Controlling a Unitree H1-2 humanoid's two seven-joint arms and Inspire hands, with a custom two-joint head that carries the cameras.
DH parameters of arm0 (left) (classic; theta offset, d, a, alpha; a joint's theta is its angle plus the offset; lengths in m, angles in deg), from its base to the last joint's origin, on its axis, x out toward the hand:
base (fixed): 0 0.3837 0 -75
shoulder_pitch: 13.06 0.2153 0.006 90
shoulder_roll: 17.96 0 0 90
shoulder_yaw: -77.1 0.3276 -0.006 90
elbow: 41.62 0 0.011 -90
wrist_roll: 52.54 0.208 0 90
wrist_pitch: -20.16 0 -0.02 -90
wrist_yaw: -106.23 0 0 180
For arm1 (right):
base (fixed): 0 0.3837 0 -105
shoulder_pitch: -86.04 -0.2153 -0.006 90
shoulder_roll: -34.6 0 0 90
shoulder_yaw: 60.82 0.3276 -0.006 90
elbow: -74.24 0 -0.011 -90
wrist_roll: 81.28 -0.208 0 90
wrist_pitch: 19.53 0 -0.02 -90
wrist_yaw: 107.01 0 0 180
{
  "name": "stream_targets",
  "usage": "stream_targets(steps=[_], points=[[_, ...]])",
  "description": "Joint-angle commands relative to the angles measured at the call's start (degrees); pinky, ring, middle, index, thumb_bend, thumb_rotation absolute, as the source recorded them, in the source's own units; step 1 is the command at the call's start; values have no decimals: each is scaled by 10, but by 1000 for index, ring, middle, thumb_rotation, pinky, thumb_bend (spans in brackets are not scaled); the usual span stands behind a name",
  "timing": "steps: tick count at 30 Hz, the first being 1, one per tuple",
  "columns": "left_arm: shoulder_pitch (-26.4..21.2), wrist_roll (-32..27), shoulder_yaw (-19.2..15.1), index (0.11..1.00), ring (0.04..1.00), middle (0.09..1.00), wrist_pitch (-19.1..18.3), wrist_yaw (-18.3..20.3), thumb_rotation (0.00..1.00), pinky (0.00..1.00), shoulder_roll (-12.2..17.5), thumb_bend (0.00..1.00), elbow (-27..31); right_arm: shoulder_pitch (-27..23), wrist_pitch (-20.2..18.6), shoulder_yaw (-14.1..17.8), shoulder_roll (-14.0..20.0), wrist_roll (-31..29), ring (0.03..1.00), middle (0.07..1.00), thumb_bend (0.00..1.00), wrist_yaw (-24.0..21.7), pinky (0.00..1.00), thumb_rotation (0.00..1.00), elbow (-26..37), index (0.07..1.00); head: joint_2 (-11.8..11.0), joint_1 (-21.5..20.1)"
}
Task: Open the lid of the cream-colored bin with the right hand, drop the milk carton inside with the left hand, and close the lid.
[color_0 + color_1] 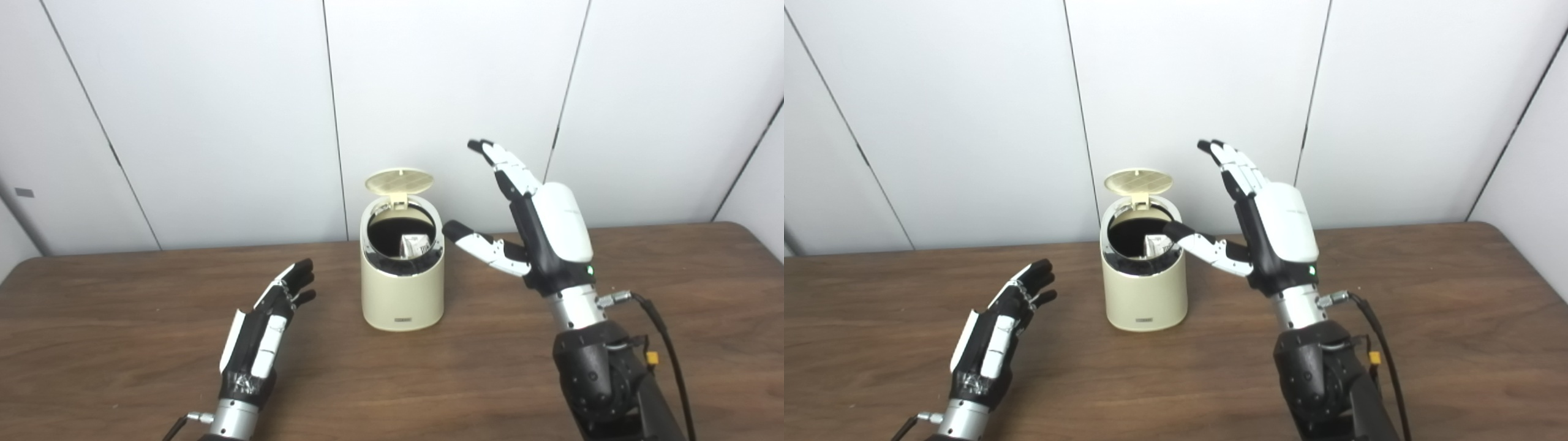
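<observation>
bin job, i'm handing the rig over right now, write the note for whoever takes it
Left hand: open, empty, low over the table left of the bin.
Right hand: open, raised beside the bin's right side, holding nothing.
Cream-colored bin: upright mid-table, lid standing open at the back.
Milk carton: inside the bin, top just visible.
Done: lid opened, carton dropped in.
Left: close the lid.

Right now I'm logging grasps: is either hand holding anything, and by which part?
Nothing is held. The left hand and right hand are open; the small white milk carton lies inside the cream-colored bin.
</observation>
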Motion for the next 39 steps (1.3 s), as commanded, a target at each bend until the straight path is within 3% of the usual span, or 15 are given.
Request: stream_targets(steps=[1, 5, 9, 18, 26, 39], points=[[-13, 12, -8, 905, 894, 909, 5, 7, 880, 854, -2, 671, 7, -43, -18, 0, 9, 17, 955, 959, 645, -40, 809, 970, 30, 939, 1, 0], [-14, 21, -18, 908, 893, 911, 10, 11, 886, 856, -12, 666, 0, -83, -47, -3, 25, 39, 996, 979, 657, -108, 876, 960, 39, 956, 2, -1], [-11, 27, -27, 907, 890, 907, 9, 12, 885, 857, -21, 652, -2, -124, -66, 0, 37, 43, 1000, 957, 758, -161, 892, 998, 28, 937, 3, 0], [-2, 30, -42, 901, 878, 901, -1, 17, 886, 831, -32, 664, 9, -170, -76, -7, 49, 52, 967, 860, 768, -216, 922, 947, 23, 851, 7, 1], [-1, 28, -57, 892, 880, 890, -14, 12, 862, 835, -37, 711, 17, -211, -109, -35, 53, 59, 958, 868, 795, -315, 900, 964, -1, 855, 7, 9], [1, 39, -64, 878, 868, 875, -18, 10, 852, 835, -46, 701, 29, -212, -108, -61, 61, 68, 927, 856, 771, -335, 892, 937, -43, 835, 6, 15]])
